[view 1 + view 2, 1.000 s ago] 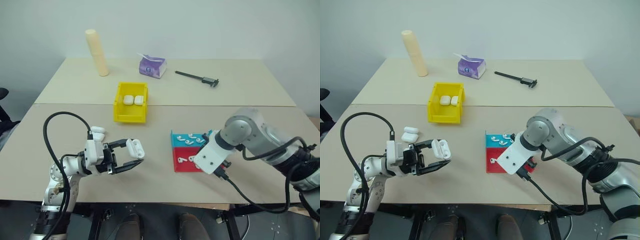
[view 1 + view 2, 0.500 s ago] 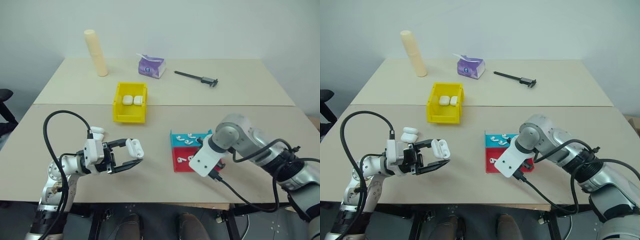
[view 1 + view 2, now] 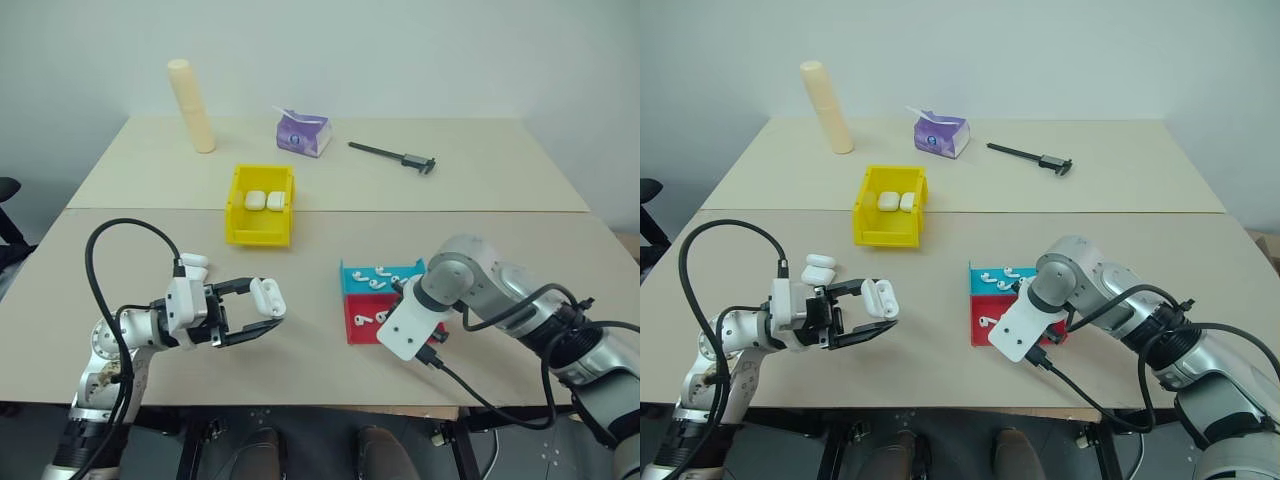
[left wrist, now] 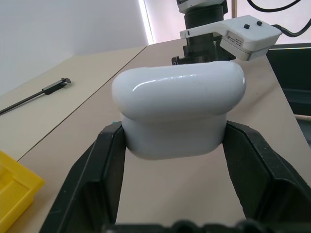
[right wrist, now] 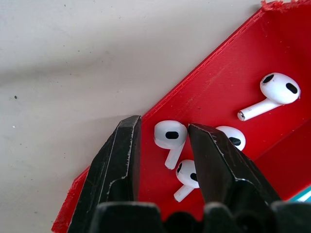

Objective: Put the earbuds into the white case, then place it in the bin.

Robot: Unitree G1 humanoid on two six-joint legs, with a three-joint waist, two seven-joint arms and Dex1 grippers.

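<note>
Glossy white case [image 4: 179, 114], rounded, sits clamped in left tool [image 4: 175, 160]; right tool [image 5: 163, 141] straddles an earbud [image 5: 170, 138].

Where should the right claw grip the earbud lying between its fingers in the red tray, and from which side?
Probably across the bulbous head of the earbud, coming from above as the right claw already points: the earbud lies flat on the red tray, its thin stem trails toward another earbud, and open fingers flank the head.
</note>
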